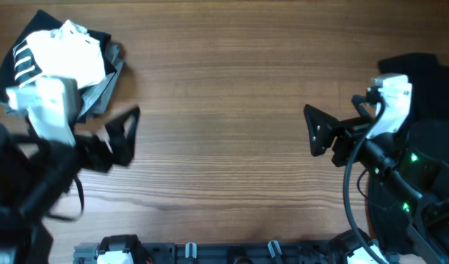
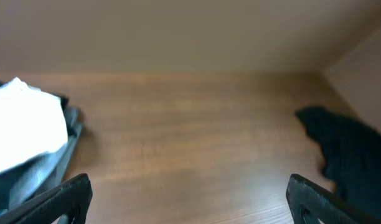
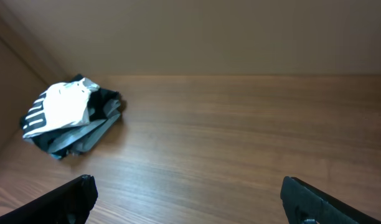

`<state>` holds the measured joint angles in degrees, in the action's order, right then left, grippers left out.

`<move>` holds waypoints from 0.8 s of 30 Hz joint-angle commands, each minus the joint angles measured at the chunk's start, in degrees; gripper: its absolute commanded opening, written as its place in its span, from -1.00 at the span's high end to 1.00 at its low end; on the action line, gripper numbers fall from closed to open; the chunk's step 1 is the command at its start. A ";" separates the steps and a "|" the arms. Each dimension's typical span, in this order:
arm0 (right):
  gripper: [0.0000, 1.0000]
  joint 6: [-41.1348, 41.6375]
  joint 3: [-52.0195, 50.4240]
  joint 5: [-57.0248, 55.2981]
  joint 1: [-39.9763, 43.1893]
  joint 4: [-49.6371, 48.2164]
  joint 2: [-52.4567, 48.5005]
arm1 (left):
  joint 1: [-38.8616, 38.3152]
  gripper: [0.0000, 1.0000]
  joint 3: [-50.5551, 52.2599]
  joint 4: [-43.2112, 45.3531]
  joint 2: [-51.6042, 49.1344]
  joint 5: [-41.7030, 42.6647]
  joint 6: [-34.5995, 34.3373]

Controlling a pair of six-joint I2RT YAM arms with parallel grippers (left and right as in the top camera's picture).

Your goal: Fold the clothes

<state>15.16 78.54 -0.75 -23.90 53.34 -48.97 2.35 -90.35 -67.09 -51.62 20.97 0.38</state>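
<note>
The clothes lie in a crumpled pile (image 1: 63,55) at the table's far left corner. A white T-shirt (image 1: 67,51) with black bars tops black and grey garments (image 1: 100,92). The pile also shows in the right wrist view (image 3: 66,115) and at the left edge of the left wrist view (image 2: 22,124). My left gripper (image 1: 130,138) hangs open just right of the pile, nothing between its fingers (image 2: 66,196). My right gripper (image 1: 311,130) stands open over bare wood at the right, fingers (image 3: 315,199) wide apart and empty.
A black garment (image 1: 422,73) lies at the far right edge behind the right arm, and is also seen in the left wrist view (image 2: 346,149). Wooden table (image 1: 224,110) spans between the grippers. A rail with arm mounts (image 1: 210,253) runs along the front edge.
</note>
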 commanded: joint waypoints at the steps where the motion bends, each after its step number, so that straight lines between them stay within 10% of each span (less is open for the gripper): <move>1: -0.99 -1.49 0.15 -2.47 0.09 0.59 0.44 | -4.66 -1.00 0.07 -4.68 1.38 -5.84 0.68; 18: -0.99 -4.42 0.07 -5.62 0.09 6.32 -2.27 | -5.51 -1.00 0.07 -4.76 1.53 -5.86 0.68; 24: -0.99 -14.12 -11.61 -3.26 3.82 -12.17 6.12 | -5.51 -1.00 0.07 -4.76 1.53 -5.86 0.70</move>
<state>8.23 74.15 -4.62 -22.57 48.38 -48.73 -2.74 -90.32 -72.01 -50.30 15.66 0.38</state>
